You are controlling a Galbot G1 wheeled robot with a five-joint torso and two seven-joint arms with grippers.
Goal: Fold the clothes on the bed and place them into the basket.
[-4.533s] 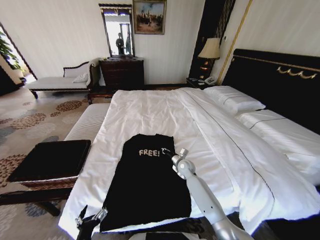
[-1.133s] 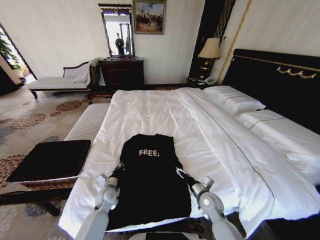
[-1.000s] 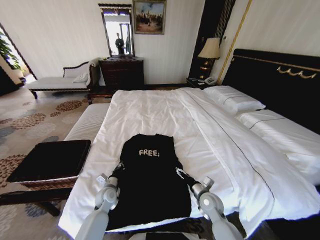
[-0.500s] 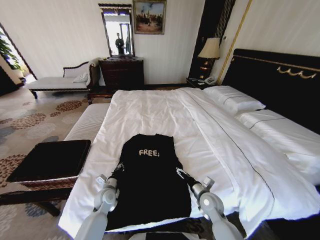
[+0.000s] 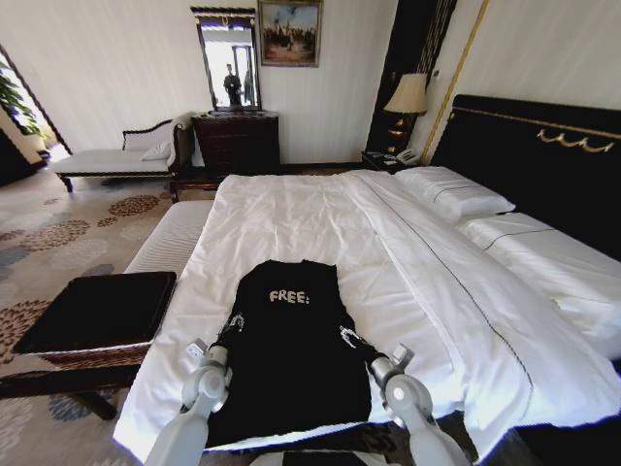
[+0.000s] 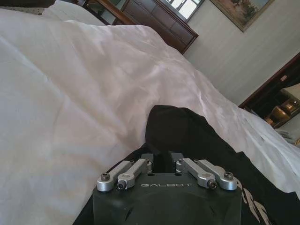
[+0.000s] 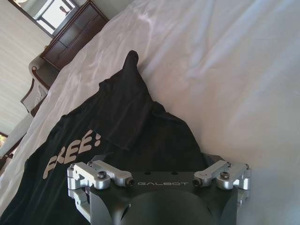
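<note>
The clothes (image 5: 291, 359), a black top with folded-in sleeves and white "FREE!" lettering, lie flat near the foot of the bed (image 5: 320, 214). My left gripper (image 5: 233, 323) sits at the top's left edge below the shoulder. In the left wrist view its jaws stand close together on the black fabric (image 6: 187, 136), which humps up just ahead of it. My right gripper (image 5: 345, 336) rests at the top's right edge with its jaws spread wide over the cloth (image 7: 117, 122). The basket (image 5: 97, 311), brown wicker with a flat black top, stands on a dark wooden bench left of the bed.
A pale striped bench (image 5: 170, 238) runs along the bed's left side beyond the basket. Pillows (image 5: 451, 189) and the black headboard (image 5: 543, 155) are at the right. A chaise (image 5: 116, 155), dresser (image 5: 238, 141) and lamp (image 5: 408, 97) line the far wall.
Since 4.5 s ago the right gripper pulled back from the lettering to the top's right edge, and the left arm came up to the left edge. Over the last second almost nothing moved.
</note>
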